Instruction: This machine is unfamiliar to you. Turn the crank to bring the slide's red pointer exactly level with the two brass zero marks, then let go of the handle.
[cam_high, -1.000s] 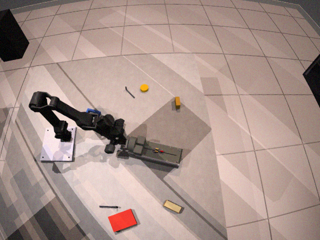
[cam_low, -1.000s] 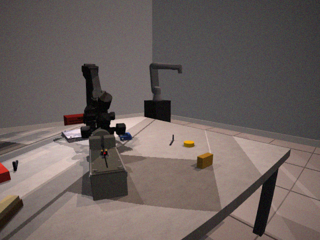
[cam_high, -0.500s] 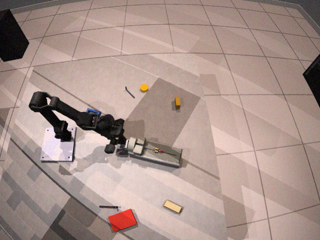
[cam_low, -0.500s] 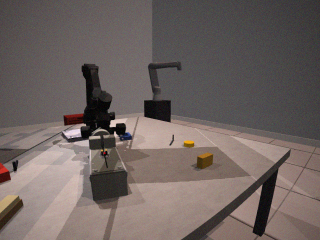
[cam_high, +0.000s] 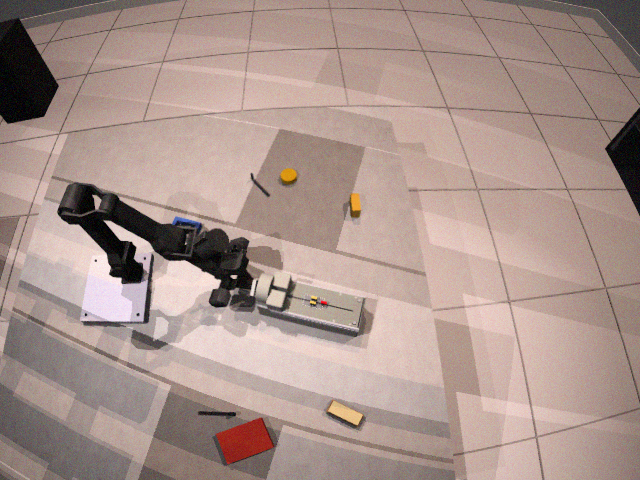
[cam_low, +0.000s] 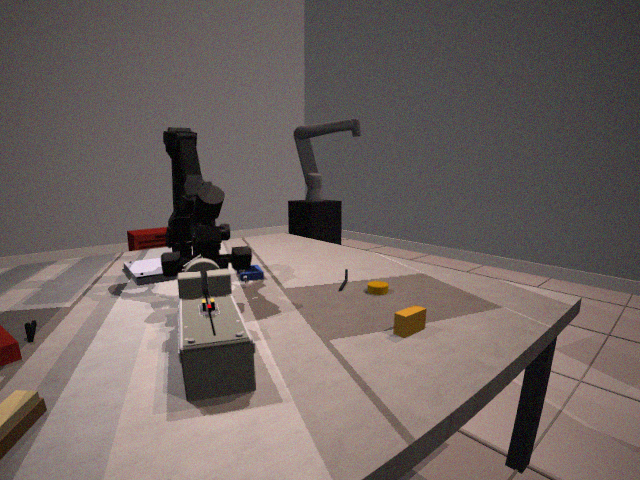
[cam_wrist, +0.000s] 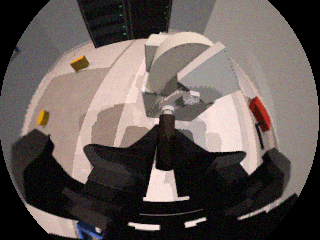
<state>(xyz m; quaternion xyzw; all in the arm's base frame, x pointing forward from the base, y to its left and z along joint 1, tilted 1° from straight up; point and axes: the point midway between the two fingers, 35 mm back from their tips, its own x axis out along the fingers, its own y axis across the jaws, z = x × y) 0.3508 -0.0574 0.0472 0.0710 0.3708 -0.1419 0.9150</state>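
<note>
The grey machine (cam_high: 341, 313) (cam_low: 219, 369) (cam_wrist: 212, 75) lies on the table with its crank end toward the arm. My gripper (cam_high: 249, 283) (cam_wrist: 163, 128) is shut on the crank's dark handle (cam_wrist: 166, 131), seen between the fingers in the wrist view. The slide's red pointer (cam_high: 324, 302) (cam_low: 209, 306) stands a little off the two brass zero marks (cam_high: 313, 298) (cam_low: 204, 301), on the side toward the machine's far end, away from the crank. The machine's head hides the fingertips in the exterior view.
A blue object (cam_high: 187, 223) (cam_low: 251, 272) lies beside the arm. A yellow disc (cam_high: 288, 176) (cam_low: 377, 287) and yellow block (cam_high: 355, 205) (cam_low: 409, 320) lie on one side of the machine, a red block (cam_high: 244, 440) and tan block (cam_high: 345, 413) on the other. Two thin dark rods also lie there.
</note>
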